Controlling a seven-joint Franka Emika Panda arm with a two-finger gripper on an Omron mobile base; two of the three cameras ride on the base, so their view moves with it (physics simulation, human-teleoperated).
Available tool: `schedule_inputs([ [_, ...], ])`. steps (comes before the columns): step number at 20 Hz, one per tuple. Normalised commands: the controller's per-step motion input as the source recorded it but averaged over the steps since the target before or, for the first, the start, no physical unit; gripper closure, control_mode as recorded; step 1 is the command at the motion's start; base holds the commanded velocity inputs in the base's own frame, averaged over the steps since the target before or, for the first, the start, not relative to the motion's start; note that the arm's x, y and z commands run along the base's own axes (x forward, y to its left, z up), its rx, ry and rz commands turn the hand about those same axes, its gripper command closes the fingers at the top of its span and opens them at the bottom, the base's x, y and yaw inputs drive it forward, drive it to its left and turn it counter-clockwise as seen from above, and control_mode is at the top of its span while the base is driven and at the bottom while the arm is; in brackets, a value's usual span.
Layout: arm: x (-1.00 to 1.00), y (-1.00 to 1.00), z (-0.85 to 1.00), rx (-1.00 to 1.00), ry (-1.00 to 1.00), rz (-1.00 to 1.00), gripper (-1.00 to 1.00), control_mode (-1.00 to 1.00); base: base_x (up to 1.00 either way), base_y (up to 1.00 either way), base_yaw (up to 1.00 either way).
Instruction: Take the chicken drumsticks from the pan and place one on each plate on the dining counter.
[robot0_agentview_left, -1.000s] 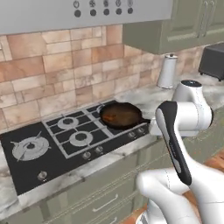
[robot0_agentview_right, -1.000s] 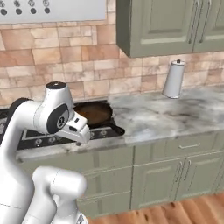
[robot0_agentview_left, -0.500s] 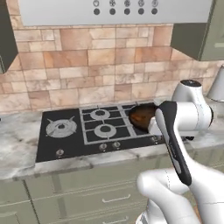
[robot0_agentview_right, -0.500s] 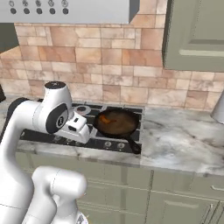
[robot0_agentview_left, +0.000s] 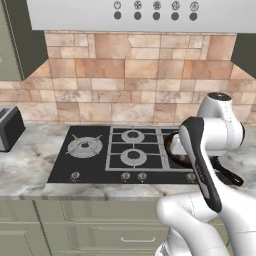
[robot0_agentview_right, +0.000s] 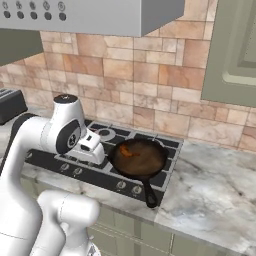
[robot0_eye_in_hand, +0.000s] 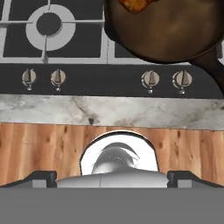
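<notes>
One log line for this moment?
phase: approach | pan on hob | drumsticks in pan | gripper beside pan, state unclear

The arm hides most of the pan (robot0_agentview_left: 176, 148) in the left base view; in the hand view the chicken drumsticks (robot0_eye_in_hand: 136, 4) are cut off at the top edge

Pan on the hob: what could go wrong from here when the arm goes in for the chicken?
1. The pan has its handle sticking out past the hob's front edge; a low approach could knock it and shift the pan.
2. The chicken lies at the pan's far left side, close to the rim, so the fingers may hit the rim before closing.
3. In the hand view the chicken is cut off at the top edge, so aiming from there looks unreliable.
</notes>
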Motion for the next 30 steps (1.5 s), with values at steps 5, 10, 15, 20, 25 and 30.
schedule_inputs([
  [5,0.03,-0.33,-0.06,0.0,-0.08,-0.18,-1.0,-1.0,0.0,0.0,0.0],
  [10,0.44,-0.6,-0.32,0.0,-0.12,-0.22,-1.0,-1.0,0.0,0.0,0.0],
  [15,0.94,-0.59,-0.24,0.06,-0.18,-0.06,-1.0,-1.0,0.0,0.0,0.0],
  [20,0.87,-0.19,-0.01,0.13,-0.02,0.0,-1.0,-1.0,0.0,0.0,0.0],
  [25,0.72,0.0,-0.01,0.06,0.0,0.0,-1.0,-1.0,0.0,0.0,0.0],
  [30,0.24,-0.01,-0.24,0.0,0.0,0.07,-1.0,-1.0,0.0,0.0,0.0],
])
